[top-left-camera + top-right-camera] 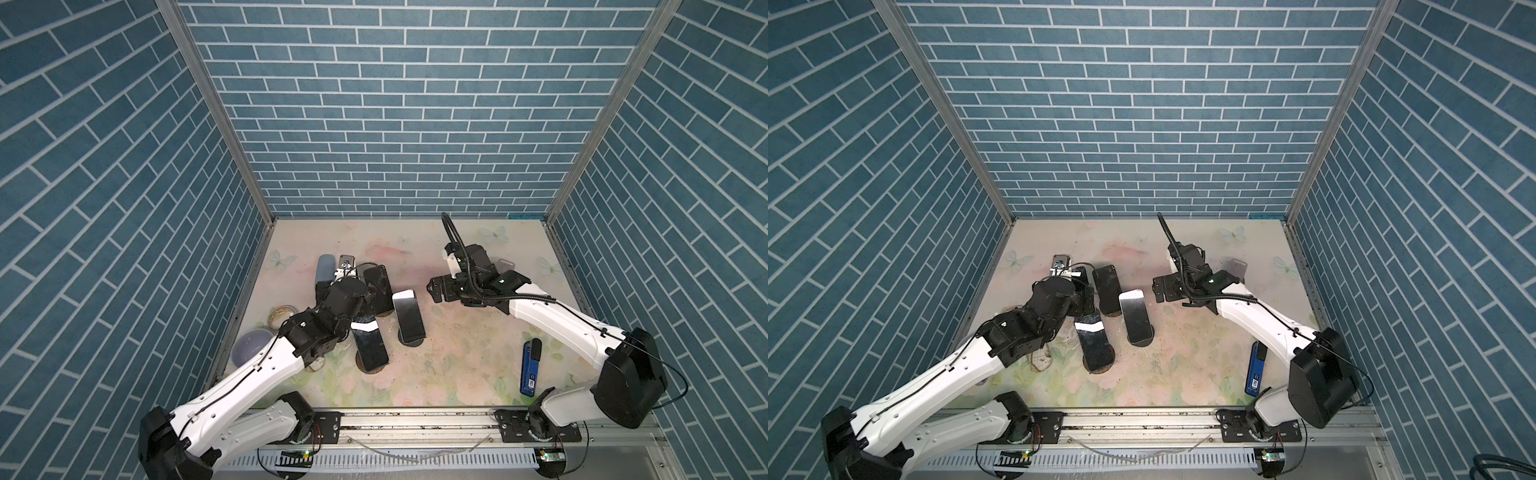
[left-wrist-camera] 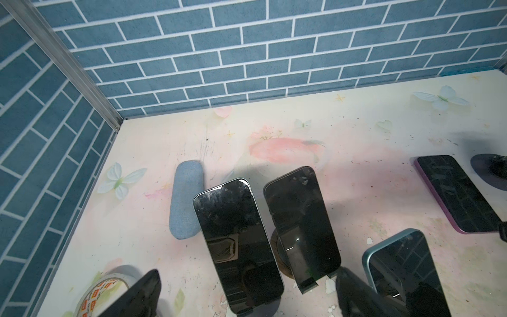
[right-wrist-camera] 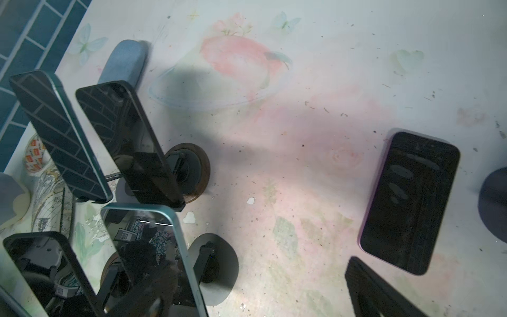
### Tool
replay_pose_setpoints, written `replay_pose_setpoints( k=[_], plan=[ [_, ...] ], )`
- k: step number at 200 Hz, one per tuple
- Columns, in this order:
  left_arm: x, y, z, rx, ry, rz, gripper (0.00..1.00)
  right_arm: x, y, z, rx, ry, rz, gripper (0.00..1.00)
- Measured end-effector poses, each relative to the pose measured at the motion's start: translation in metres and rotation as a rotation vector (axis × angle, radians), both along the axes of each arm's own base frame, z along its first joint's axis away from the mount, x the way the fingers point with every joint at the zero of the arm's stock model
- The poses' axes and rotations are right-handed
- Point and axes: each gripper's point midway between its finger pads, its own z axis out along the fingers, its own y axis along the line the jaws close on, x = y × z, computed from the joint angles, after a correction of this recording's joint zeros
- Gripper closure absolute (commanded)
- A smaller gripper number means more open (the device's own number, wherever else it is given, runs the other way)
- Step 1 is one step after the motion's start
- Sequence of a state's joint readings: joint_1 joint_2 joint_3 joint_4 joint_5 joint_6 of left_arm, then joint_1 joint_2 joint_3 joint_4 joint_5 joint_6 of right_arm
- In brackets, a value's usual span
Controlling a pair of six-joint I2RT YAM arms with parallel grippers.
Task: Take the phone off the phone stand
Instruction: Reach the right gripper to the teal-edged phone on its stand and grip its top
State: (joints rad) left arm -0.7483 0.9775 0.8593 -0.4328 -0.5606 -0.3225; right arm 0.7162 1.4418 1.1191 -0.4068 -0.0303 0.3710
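The purple-edged phone [image 3: 408, 203] lies flat and screen up on the tabletop [image 3: 301, 82], in its right rear part and off any stand. A dark round stand base [image 3: 493, 203] sits just beside one long edge.

The right hand [image 1: 436, 290] is spread open and holds nothing. Its one visible finger [image 3: 378, 291] stands near the phone's short edge.

A broad strip of open tabletop separates this phone from four phones leaning on stands at the left (screens dark). The left hand [image 2: 248, 274] is spread fully, with fingers [image 2: 137, 293] either side of the silver-edged phone [image 2: 236, 233] and apart from both its long edges.

A blue-grey fabric case [image 2: 185, 200] lies just behind that phone. A tape roll [image 2: 101, 285] sits toward the left wall.
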Motion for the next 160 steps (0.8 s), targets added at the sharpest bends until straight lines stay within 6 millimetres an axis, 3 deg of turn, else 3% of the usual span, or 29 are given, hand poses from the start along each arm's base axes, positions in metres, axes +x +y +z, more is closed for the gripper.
replay_pose_setpoints(
  k=[73, 99, 160],
  plan=[
    [-0.007, 0.011, -0.004, 0.016, 0.002, 0.015, 0.0, -0.033, 0.047, -0.024, -0.044, 0.03, 0.117, 0.01],
    [-0.009, 0.012, -0.003, 0.01, -0.003, 0.015, 0.0, -0.042, 0.06, -0.024, -0.054, 0.011, 0.148, 0.01],
    [-0.014, 0.018, 0.0, -0.004, -0.021, 0.018, 0.0, -0.05, 0.083, -0.031, -0.094, -0.015, 0.175, 0.01]
  ],
)
